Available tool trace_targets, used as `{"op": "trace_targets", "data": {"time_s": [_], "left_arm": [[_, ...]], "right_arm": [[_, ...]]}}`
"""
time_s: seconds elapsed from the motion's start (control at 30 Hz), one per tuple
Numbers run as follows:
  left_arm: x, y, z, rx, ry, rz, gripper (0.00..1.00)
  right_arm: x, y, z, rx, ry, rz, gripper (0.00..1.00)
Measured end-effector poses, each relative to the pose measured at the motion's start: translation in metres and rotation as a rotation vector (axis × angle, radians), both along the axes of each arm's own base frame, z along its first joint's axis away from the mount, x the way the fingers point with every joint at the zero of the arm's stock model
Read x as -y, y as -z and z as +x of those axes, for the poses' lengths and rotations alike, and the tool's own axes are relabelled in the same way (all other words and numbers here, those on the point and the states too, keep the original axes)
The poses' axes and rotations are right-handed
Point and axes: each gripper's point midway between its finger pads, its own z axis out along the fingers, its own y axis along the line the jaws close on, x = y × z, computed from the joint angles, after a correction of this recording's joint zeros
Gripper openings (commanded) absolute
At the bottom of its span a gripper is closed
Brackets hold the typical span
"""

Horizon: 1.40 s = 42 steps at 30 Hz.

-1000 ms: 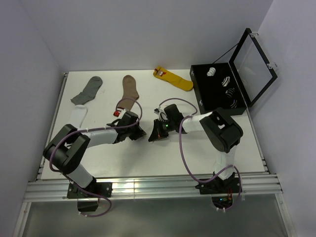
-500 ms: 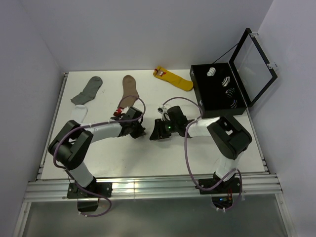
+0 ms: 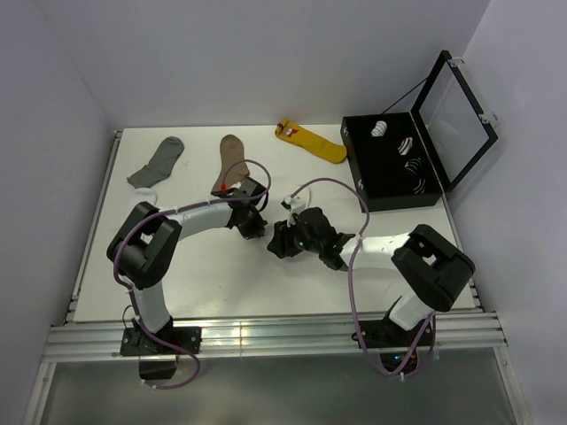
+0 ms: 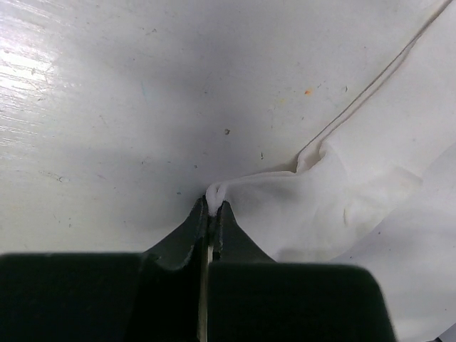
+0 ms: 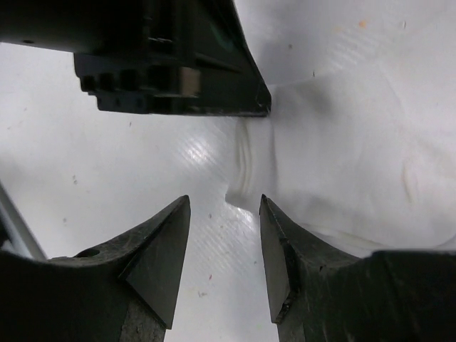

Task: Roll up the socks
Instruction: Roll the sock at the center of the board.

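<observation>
Now box [image 3: 403, 200] holds rolled bundles [image 3: 406, 144]; left gripper [image 4: 212, 208] pinches white sock [image 4: 320, 206], right gripper [image 5: 224, 214] half-open.

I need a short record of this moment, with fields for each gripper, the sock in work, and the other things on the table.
Left gripper: shut, pinching an edge of the white sock
Right gripper: open, jaws either side of the sock's edge
Lying flat: grey sock, brown sock, yellow sock
Black box: lid open, rolled socks inside
</observation>
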Motion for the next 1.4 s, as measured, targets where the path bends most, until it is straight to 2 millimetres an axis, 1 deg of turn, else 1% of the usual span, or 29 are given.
{"op": "trace_targets", "data": {"time_s": [0.17,0.27,0.33,0.43,0.53,0.6,0.83,1.0,1.1,1.33,1.4], "left_arm": [[-0.002,0.0,-0.001,-0.013,0.011,0.02,0.0],[-0.003,-0.001,-0.002,-0.018,0.013,0.027,0.0],[-0.005,0.0,-0.003,-0.022,0.012,0.033,0.0],[-0.005,0.0,-0.003,-0.023,0.012,0.034,0.0],[-0.005,0.0,-0.004,-0.024,0.012,0.036,0.0],[-0.005,0.0,-0.004,-0.025,0.013,0.037,0.0],[-0.006,0.0,-0.005,-0.028,0.012,0.04,0.0],[-0.006,0.0,-0.005,-0.03,0.012,0.041,0.0],[-0.006,0.0,-0.005,-0.03,0.012,0.042,0.0],[-0.006,0.0,-0.005,-0.031,0.011,0.042,0.0],[-0.006,0.0,-0.005,-0.031,0.011,0.042,0.0]], "right_arm": [[-0.006,-0.004,0.004,0.11,0.031,-0.045,0.51],[-0.006,-0.004,0.008,0.149,0.05,-0.068,0.52],[-0.005,-0.001,0.012,0.165,0.064,-0.087,0.51],[-0.004,0.008,0.016,0.174,0.073,-0.123,0.52],[-0.004,0.019,0.013,0.177,0.065,-0.16,0.51],[-0.006,0.021,0.01,0.188,0.053,-0.175,0.51],[-0.018,0.018,0.005,0.229,0.025,-0.193,0.51],[-0.025,0.018,0.008,0.251,0.029,-0.212,0.51],[-0.027,0.021,0.008,0.255,0.031,-0.235,0.47],[-0.023,0.026,0.01,0.256,0.047,-0.275,0.32],[-0.02,0.03,0.01,0.251,0.053,-0.292,0.32]]}}
